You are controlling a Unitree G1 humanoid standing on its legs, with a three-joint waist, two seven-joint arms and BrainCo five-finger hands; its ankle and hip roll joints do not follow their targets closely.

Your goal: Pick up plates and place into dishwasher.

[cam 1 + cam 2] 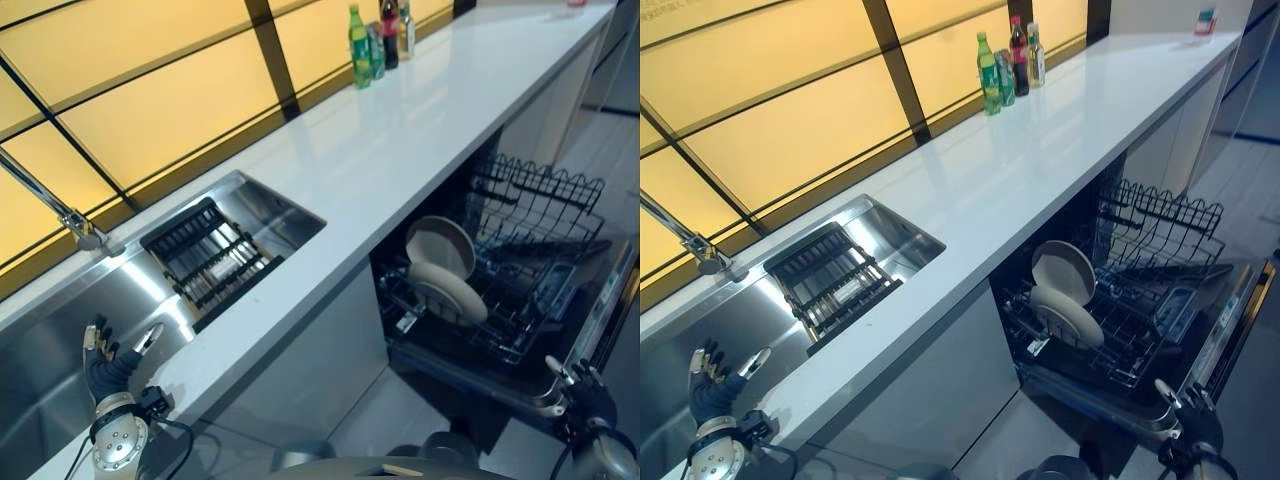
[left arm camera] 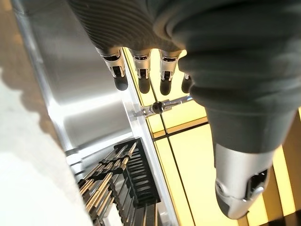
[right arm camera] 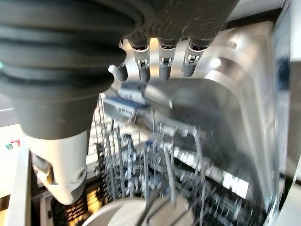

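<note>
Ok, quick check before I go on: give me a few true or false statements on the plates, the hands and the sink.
1. Two plates stand in the dishwasher rack. True.
2. The left hand holds a plate. False: it is open and empty over the sink.
3. The right hand is open. True.
4. The bottles stand in the sink. False: they are on the counter, by the window.
5. A dark rack lies in the sink. True.

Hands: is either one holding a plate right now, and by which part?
Nothing is held. The left hand is open over the sink, the right hand open by the dishwasher rack, where two plates stand.
</note>
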